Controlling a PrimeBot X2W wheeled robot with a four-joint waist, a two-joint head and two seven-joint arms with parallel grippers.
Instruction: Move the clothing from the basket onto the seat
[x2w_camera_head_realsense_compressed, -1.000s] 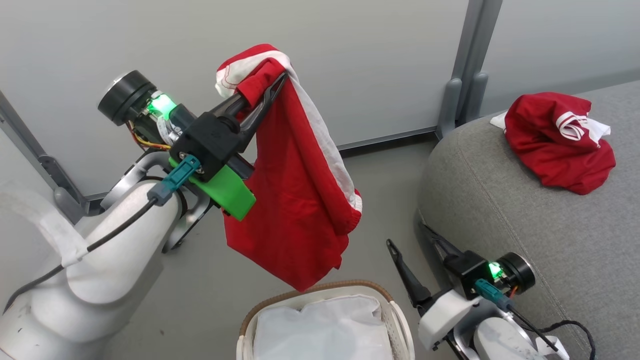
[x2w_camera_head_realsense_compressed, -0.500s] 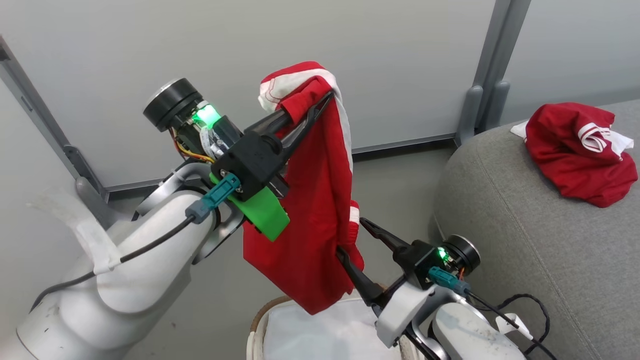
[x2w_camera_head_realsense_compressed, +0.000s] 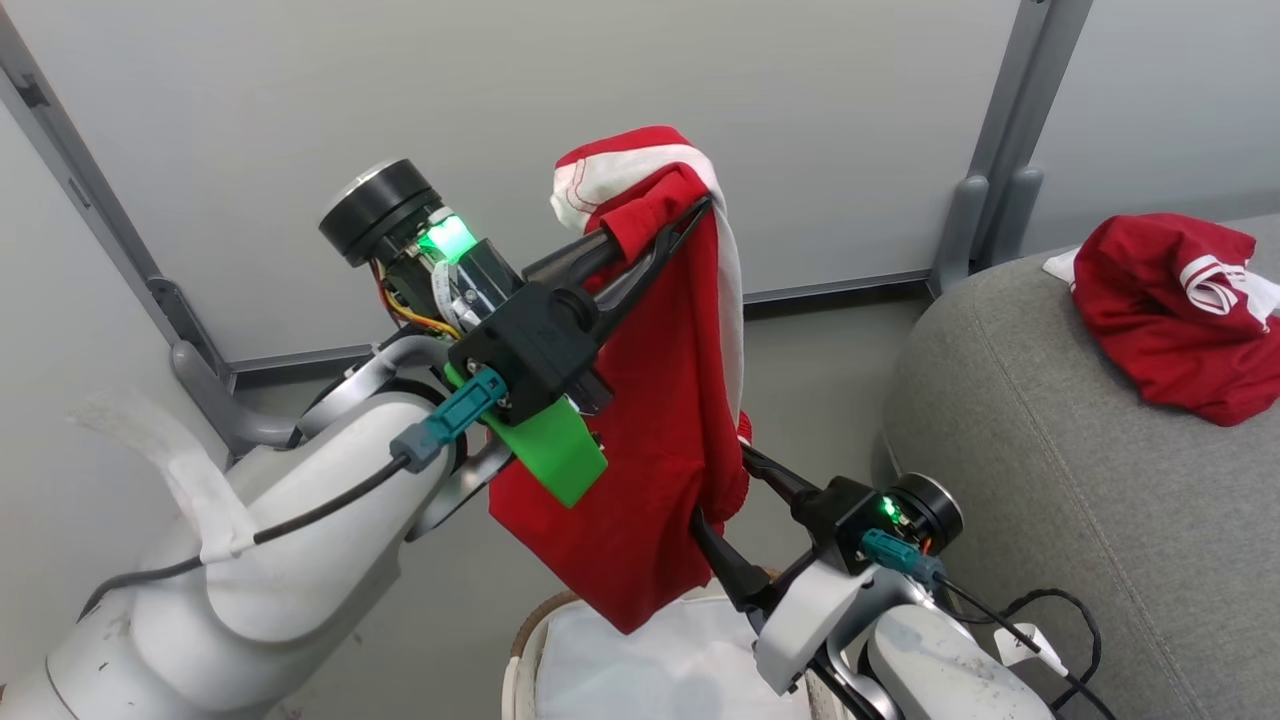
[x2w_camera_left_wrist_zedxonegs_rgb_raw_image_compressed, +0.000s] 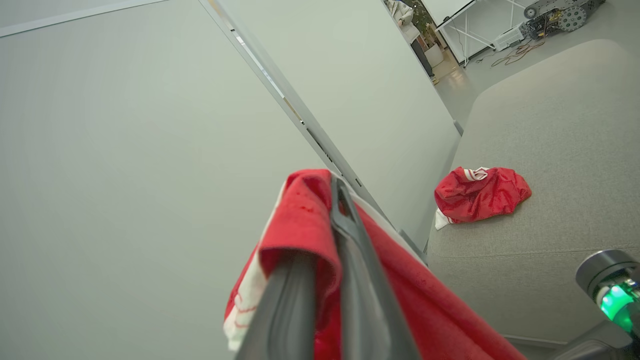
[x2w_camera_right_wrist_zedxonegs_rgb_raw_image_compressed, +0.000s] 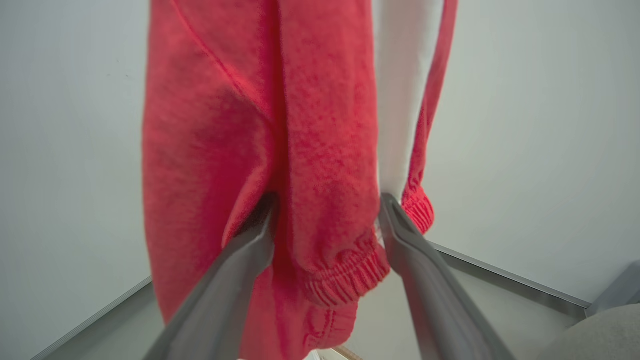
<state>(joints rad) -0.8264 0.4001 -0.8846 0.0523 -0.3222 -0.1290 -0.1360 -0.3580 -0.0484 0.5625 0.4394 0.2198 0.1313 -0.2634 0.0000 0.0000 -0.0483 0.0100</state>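
Note:
My left gripper (x2w_camera_head_realsense_compressed: 690, 215) is raised high and shut on the top of a red garment with a white stripe (x2w_camera_head_realsense_compressed: 660, 420), which hangs down over the basket (x2w_camera_head_realsense_compressed: 535, 625). In the left wrist view the left gripper (x2w_camera_left_wrist_zedxonegs_rgb_raw_image_compressed: 334, 186) pinches a red fold. My right gripper (x2w_camera_head_realsense_compressed: 722, 488) is open, one finger on each side of the garment's lower elastic cuff (x2w_camera_right_wrist_zedxonegs_rgb_raw_image_compressed: 345, 280). A second red garment (x2w_camera_head_realsense_compressed: 1170, 310) lies crumpled on the grey seat (x2w_camera_head_realsense_compressed: 1050, 450). The basket shows its white liner (x2w_camera_head_realsense_compressed: 650, 670).
Pale partition panels with grey metal posts (x2w_camera_head_realsense_compressed: 990, 200) stand close behind the hanging garment and the seat. Grey floor (x2w_camera_head_realsense_compressed: 820, 380) runs between the wall, the basket and the seat's rounded end. A black cable (x2w_camera_head_realsense_compressed: 1060, 610) trails off my right arm.
My right gripper moved left, nearly level, to the hanging garment's lower cuff, jaws still open around it. The left gripper keeps its hold. The head view has shifted.

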